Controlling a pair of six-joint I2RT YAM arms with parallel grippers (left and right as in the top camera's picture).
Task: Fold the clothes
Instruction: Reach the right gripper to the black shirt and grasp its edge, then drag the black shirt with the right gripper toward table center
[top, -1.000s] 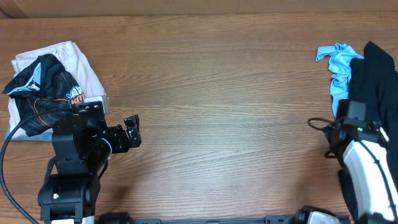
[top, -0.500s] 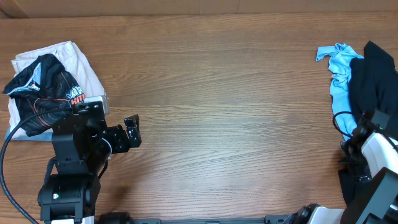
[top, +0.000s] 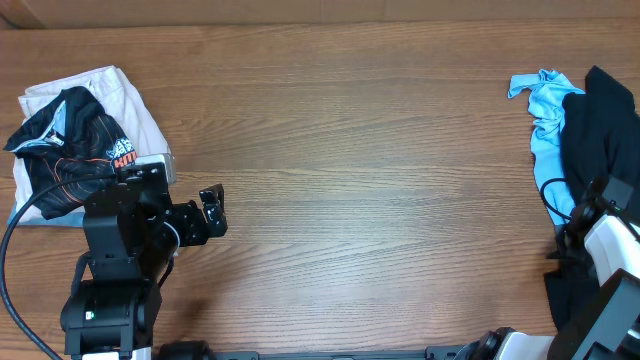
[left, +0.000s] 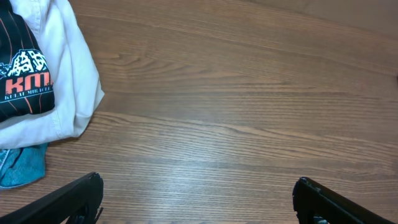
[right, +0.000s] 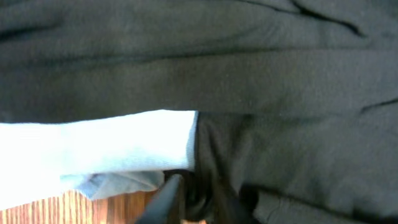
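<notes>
A black garment (top: 600, 130) lies bunched at the table's right edge, partly over a light blue garment (top: 545, 115). My right gripper (right: 196, 199) is down at the near edge of this pile. In the right wrist view its fingers stand close together, with a fold of the black garment (right: 249, 74) pinched between them, beside the light blue garment's (right: 93, 143) hem. My left gripper (top: 212, 210) hovers over bare wood at the left, open wide with nothing between its fingers (left: 74, 193).
At the far left lies a pile: a white garment (top: 130, 110) with a black printed garment (top: 70, 140) on top and a bit of teal cloth (left: 22, 168) under it. The left arm's cable (top: 20, 215) loops beside this pile.
The right arm has moved right and toward the near edge, onto the black garment, and its jaws have closed on the fabric. The left arm has not moved.
</notes>
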